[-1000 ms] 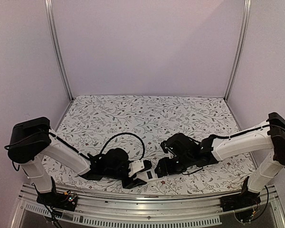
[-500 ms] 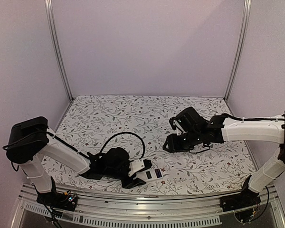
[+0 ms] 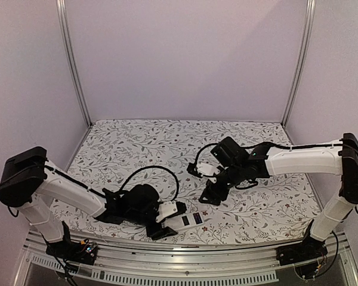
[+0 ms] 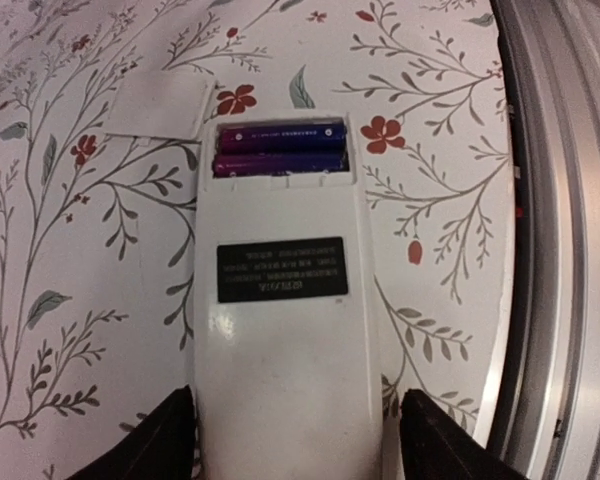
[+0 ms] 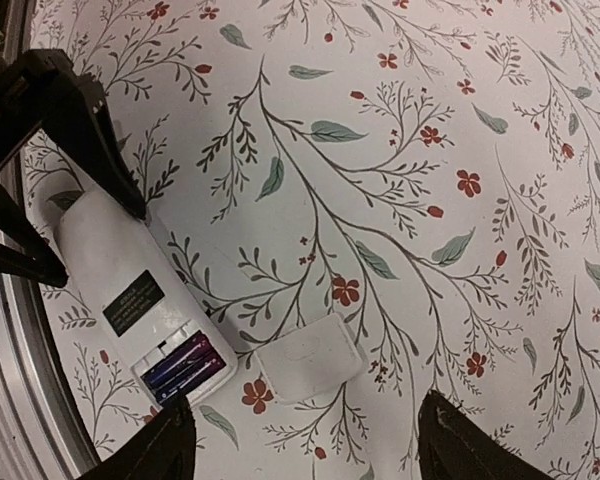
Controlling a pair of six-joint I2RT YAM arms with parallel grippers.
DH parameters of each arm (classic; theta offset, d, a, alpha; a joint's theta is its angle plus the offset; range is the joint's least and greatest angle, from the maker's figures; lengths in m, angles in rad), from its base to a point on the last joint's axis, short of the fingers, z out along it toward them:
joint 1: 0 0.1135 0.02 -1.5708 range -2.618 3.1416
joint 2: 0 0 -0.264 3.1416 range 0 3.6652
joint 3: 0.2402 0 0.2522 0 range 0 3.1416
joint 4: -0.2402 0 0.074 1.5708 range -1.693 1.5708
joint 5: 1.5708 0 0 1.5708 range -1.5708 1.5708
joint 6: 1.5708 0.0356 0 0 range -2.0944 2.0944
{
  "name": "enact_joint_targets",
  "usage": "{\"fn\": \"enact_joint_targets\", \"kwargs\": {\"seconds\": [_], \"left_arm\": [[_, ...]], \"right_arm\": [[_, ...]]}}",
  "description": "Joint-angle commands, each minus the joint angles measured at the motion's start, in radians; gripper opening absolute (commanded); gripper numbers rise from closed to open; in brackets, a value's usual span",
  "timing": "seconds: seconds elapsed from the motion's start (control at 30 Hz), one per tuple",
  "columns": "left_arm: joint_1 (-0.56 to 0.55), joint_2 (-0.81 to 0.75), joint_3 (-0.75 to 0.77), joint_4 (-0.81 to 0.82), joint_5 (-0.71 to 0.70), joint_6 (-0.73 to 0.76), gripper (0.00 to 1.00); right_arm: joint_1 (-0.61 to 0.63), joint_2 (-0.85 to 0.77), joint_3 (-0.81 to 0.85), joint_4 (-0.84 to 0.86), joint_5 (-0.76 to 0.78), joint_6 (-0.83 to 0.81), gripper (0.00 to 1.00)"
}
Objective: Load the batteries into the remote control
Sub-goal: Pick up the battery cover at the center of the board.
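The remote control lies back-up on the counter, close to its near edge. The battery slot is uncovered, and both batteries sit in it side by side. A detached white cover lies flat just beside the slot end.

Left gripper — fingers spread, one on each side of the remote's other end, with a gap visible on one side.

Right gripper — fingers spread, nothing between them, raised above the cover.
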Motion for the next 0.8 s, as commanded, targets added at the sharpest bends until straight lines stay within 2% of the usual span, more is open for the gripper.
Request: {"fn": "enact_joint_targets", "kwargs": {"seconds": [0.0,0.13,0.27,0.43,0.77], "left_arm": [[-0.013,-0.142,-0.051,-0.053,-0.051,-0.003,0.72],[-0.012,-0.244,-0.059,-0.068,-0.118,-0.026,0.75],[-0.014,-0.304,-0.084,-0.070,-0.097,-0.056,0.76],[-0.015,-0.320,-0.102,-0.067,-0.109,-0.070,0.76],[-0.016,-0.290,-0.086,-0.076,-0.119,-0.057,0.76]], "right_arm": [[0.001,0.057,-0.013,0.005,-0.029,-0.370,0.80],[-0.003,0.125,0.007,0.002,0.004,-0.508,0.83],[-0.027,0.176,0.020,0.005,-0.012,-0.598,0.83],[-0.062,0.221,0.031,0.003,-0.065,-0.625,0.82],[-0.072,0.294,0.047,-0.026,-0.093,-0.639,0.71]]}}
